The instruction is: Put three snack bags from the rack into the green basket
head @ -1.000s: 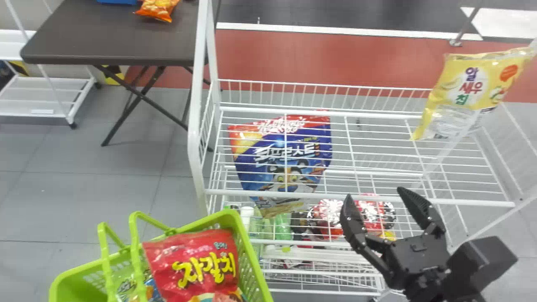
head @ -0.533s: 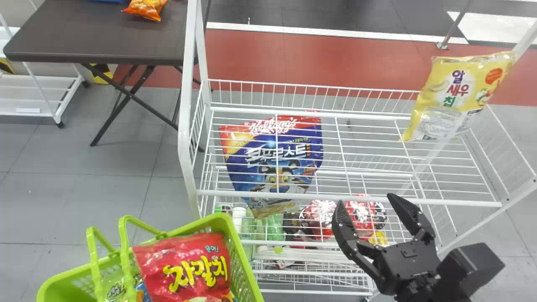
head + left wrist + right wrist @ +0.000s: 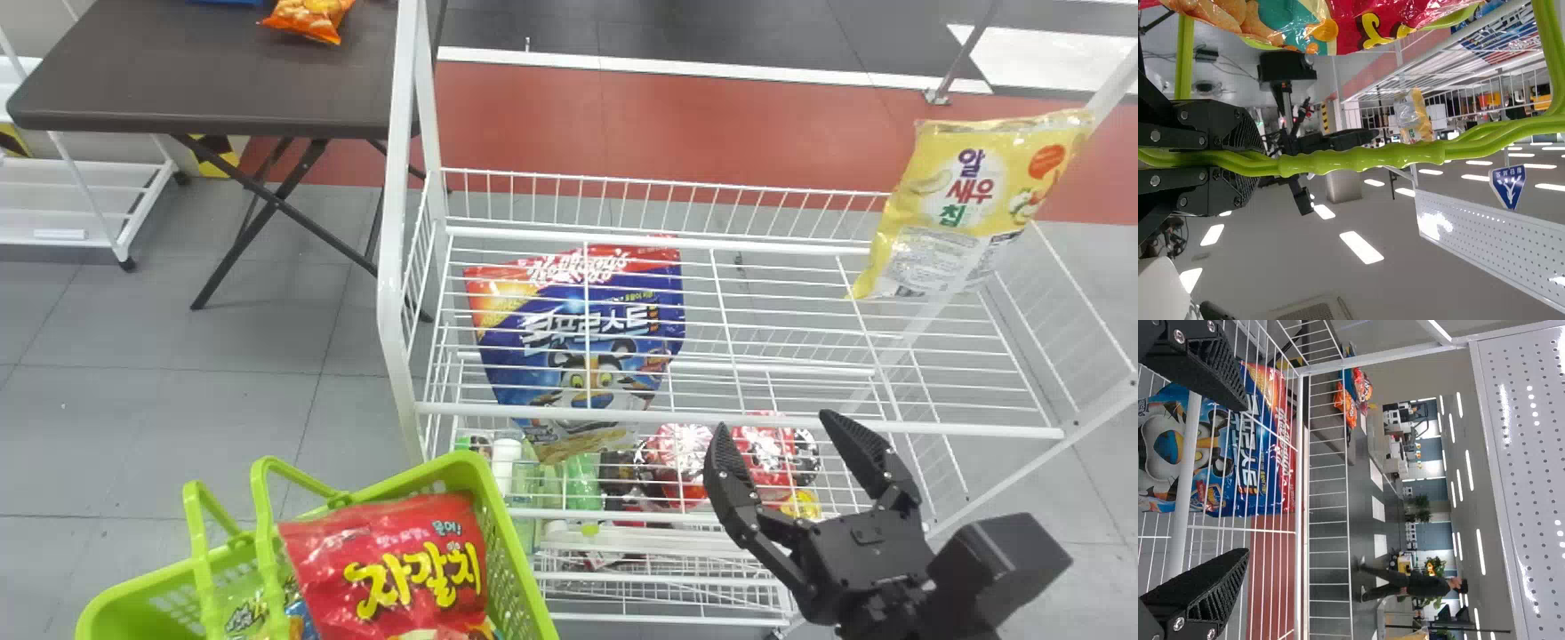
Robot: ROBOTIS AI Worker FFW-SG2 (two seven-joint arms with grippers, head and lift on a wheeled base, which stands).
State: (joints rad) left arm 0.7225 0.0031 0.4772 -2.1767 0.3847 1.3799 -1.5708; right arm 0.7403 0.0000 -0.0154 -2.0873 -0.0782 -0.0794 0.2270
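"What's that white rack (image 3: 388, 276) got for the green basket (image 3: 508, 533)?"

"The red bag (image 3: 391, 569) is in already, so I'd pick the yellow bag (image 3: 969, 200), standing tilted at the rack's right end."

"And the right gripper (image 3: 772, 420)?"

"Spread wide, well apart from it. Straddle the bag, pinch softly, lift clear of the wires."

"The left gripper (image 3: 1255, 163)?"

"Clamped round the basket's handles (image 3: 1365, 157). Best kept steady for the drop."

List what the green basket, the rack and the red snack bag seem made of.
Green basket: seemingly glossy moulded plastic, by its perforated walls and shiny handles. Rack: probably white-coated metal, by its thin, straight wires. Red snack bag: glossy plastic film, by its creases and highlights, perhaps foil-lined.
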